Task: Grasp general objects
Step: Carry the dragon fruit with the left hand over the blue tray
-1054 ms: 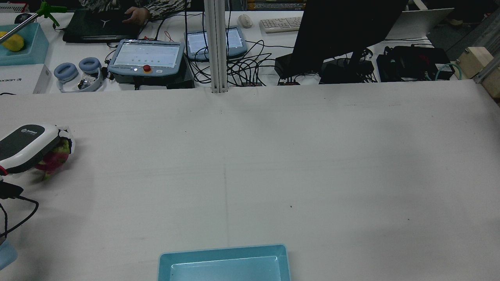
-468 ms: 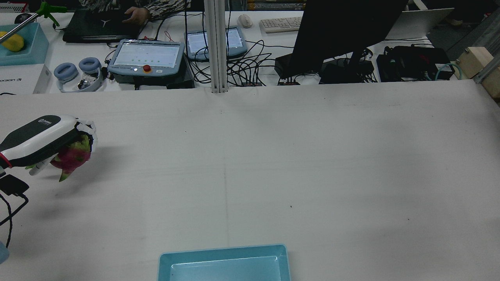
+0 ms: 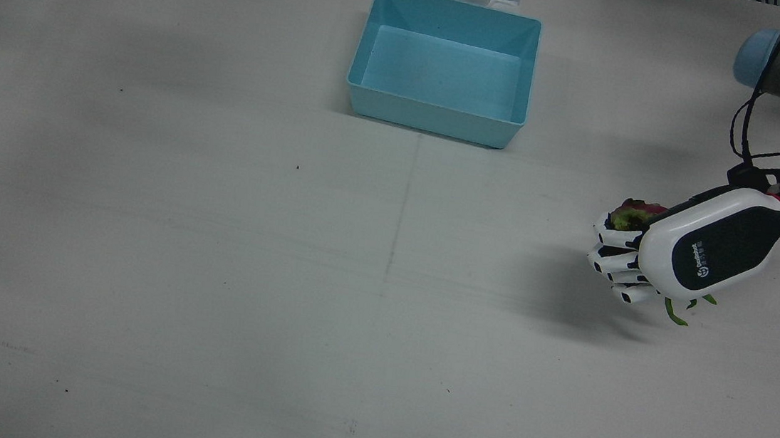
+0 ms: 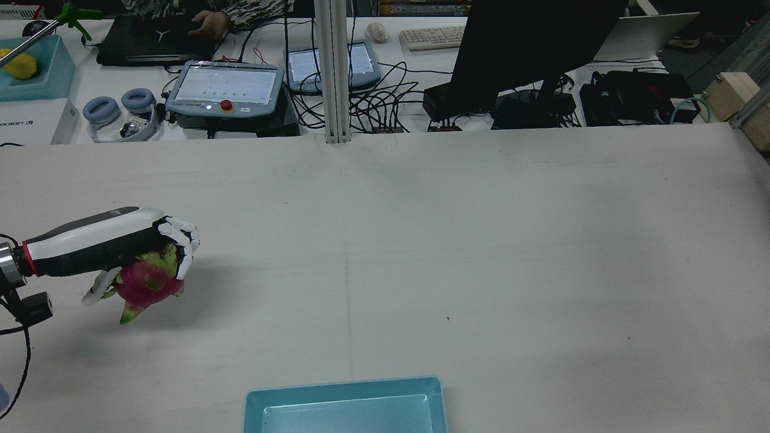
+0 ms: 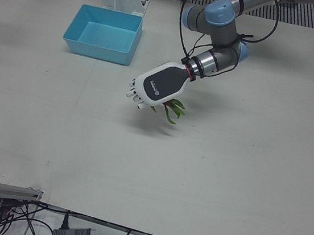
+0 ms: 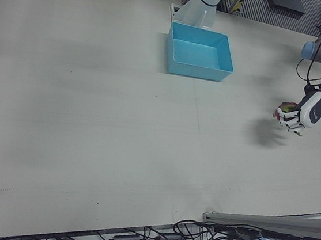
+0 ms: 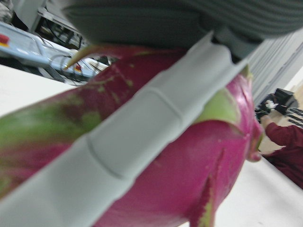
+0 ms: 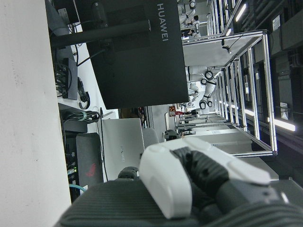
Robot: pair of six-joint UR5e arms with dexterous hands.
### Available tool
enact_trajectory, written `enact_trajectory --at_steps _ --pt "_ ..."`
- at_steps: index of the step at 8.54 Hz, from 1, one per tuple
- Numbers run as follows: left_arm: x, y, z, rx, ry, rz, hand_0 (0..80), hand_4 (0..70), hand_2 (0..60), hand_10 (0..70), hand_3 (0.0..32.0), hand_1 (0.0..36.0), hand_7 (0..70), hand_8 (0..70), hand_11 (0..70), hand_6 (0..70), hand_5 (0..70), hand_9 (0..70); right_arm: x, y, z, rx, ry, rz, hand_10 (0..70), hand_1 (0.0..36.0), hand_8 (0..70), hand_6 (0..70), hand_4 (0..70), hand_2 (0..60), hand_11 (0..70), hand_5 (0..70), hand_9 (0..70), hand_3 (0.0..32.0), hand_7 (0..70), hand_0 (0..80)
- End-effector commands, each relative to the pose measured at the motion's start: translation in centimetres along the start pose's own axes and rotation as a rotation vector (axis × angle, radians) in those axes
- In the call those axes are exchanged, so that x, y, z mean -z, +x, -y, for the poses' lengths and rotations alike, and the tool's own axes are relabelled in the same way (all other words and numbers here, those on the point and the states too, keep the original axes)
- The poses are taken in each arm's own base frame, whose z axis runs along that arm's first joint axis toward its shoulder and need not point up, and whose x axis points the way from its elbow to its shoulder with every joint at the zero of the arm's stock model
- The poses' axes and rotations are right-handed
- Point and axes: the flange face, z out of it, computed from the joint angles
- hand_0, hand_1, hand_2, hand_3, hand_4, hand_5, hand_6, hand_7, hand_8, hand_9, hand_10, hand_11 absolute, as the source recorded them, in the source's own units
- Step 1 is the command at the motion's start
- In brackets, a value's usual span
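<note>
One magenta dragon fruit (image 4: pixel 146 284) with green-tipped scales, clamped in the left hand (image 4: pixel 114 246) above the table (image 4: pixel 457 252).

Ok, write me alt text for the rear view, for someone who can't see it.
The robot's white and black left hand holds a magenta, green-tipped dragon fruit above the white table, at the view's left. A light blue plastic bin sits at the bottom edge, and a cluttered operators' desk runs along the top.

Magenta dragon fruit (image 4: pixel 147 284) with green-tipped scales — gripped in the left hand (image 4: pixel 108 249), held clear above the surface (image 4: pixel 421 252), pointed end tilted down.
</note>
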Motion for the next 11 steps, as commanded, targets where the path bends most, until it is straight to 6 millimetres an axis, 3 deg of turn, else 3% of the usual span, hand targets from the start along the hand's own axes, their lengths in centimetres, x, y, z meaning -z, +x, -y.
enact_trajectory --at_steps 1,3,4,8,10,11 --pt "-5.6 -1.2 -10.7 0.34 -0.331 -0.103 80.0 70.0 60.0 70.0 0.0 36.0 70.0 70.0 70.0 70.0 70.0 70.0 0.0 0.0 0.0 0.0 0.0 0.0 0.0 0.0 0.0 0.0 0.0 0.0 0.0 0.0 0.0 0.0 0.0 0.0" --pt "-7.4 0.0 -18.3 0.486 -0.453 -0.151 80.0 70.0 60.0 70.0 0.0 36.0 70.0 70.0 70.0 70.0 70.0 70.0 0.0 0.0 0.0 0.0 0.0 0.0 0.0 0.0 0.0 0.0 0.0 0.0 0.0 0.0 0.0 0.0 0.0 0.0" --pt "-7.8 1.6 -21.2 0.52 -0.496 -0.169 80.0 70.0 60.0 70.0 0.0 36.0 70.0 70.0 70.0 70.0 70.0 70.0 0.0 0.0 0.0 0.0 0.0 0.001 0.0 0.0 0.0 0.0 0.0 0.0 0.0 0.0 0.0 0.0 0.0 0.0" --pt "-13.6 9.6 -32.1 0.637 -0.623 -0.244 80.0 70.0 60.0 70.0 0.0 36.0 70.0 70.0 70.0 70.0 70.0 70.0 0.0 0.0 0.0 0.0 0.0 0.0 0.0 0.0 0.0 0.0 0.0 0.0 0.0 0.0 0.0 0.0 0.0 0.0" --pt "-14.8 10.8 -32.7 0.64 -0.634 -0.268 80.0 70.0 60.0 70.0 0.0 36.0 70.0 70.0 70.0 70.0 70.0 70.0 0.0 0.0 0.0 0.0 0.0 0.0 0.0 0.0 0.0 0.0 0.0 0.0 0.0 0.0 0.0 0.0 0.0 0.0" --pt "-15.0 10.9 -32.7 0.633 -0.651 -0.303 80.0 42.8 60.0 70.0 0.0 36.0 70.0 48.3 70.0 70.0 70.0 61.9 0.0 0.0 0.0 0.0 0.0 0.001 0.0 0.0 0.0 0.0 0.0 0.0 0.0 0.0 0.0 0.0 0.0 0.0"
